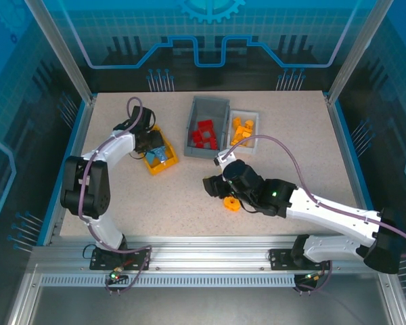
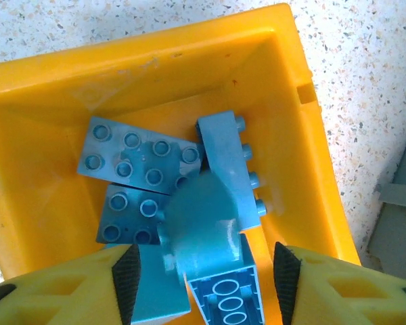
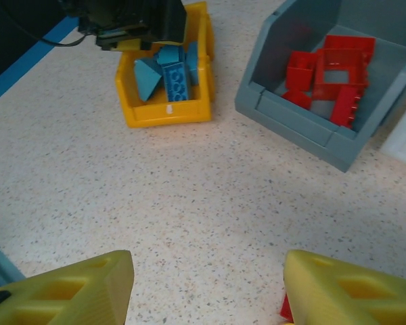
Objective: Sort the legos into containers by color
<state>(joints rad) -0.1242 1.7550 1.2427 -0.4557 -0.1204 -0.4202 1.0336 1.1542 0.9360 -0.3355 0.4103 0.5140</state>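
The yellow bin point(image 1: 165, 167) holds several blue legos point(image 2: 141, 159). My left gripper point(image 2: 201, 284) hangs open just over them. A rounded blue brick point(image 2: 204, 227) lies between its black pads point(image 2: 126, 274), with a gap on the right side. The grey bin point(image 1: 210, 105) holds red legos point(image 1: 204, 134), and the white bin point(image 1: 244, 115) holds orange ones point(image 1: 241, 131). My right gripper point(image 1: 212, 185) stands open above bare table point(image 3: 210, 203), holding nothing. An orange lego point(image 1: 231, 204) lies on the table beside it. A red bit point(image 3: 285, 311) shows by the right finger.
The three bins stand in a row at the back centre of the speckled table point(image 1: 291, 135). The right wrist view also shows the yellow bin point(image 3: 164, 112), the grey bin point(image 3: 304, 125) and the left arm point(image 3: 132, 20) over the yellow one. Blue walls edge the table.
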